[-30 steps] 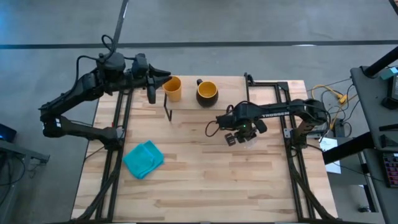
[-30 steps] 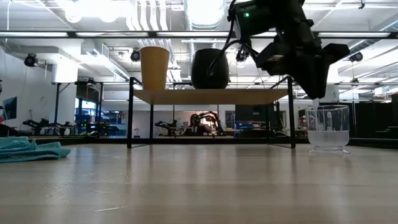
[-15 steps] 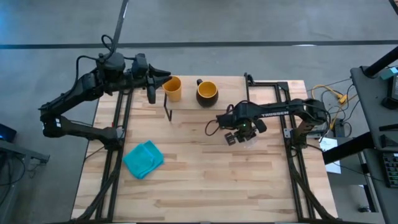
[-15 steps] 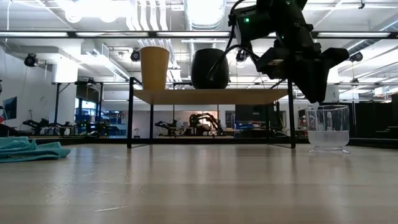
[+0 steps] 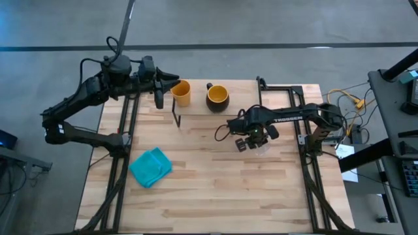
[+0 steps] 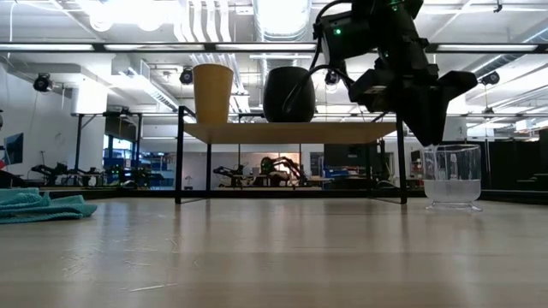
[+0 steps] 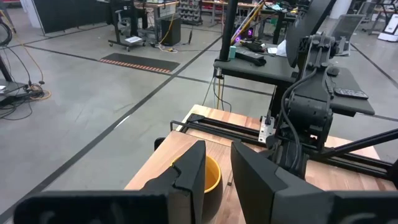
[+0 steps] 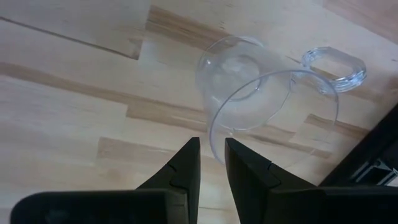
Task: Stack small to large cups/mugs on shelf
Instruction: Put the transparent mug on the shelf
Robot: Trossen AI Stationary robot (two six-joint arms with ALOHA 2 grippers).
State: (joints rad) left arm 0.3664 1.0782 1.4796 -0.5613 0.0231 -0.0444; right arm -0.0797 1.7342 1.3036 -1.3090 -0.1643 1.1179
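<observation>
The handleless yellow-orange cup [image 6: 212, 94] and the dark mug [image 6: 288, 94] stand upright side by side on the shelf [image 6: 342, 132], a low wood board on black legs at the table's far side. A small clear glass [image 6: 451, 177] with a handle [image 8: 333, 65] stands upright on the tabletop right of the shelf. My right gripper [image 6: 428, 137] points down just above the glass's rim, open by a narrow gap. In the right wrist view the near rim [image 8: 214, 146] lies between its fingertips. My left gripper [image 5: 171, 79] waits open, raised at the far left beside the yellow cup [image 5: 181, 93].
A teal cloth [image 5: 151, 166] lies crumpled at the table's near left. Black frame rails run along the table's left and right sides [image 5: 307, 163]. Bare wood tabletop stretches between the cloth and the glass [image 5: 263, 147].
</observation>
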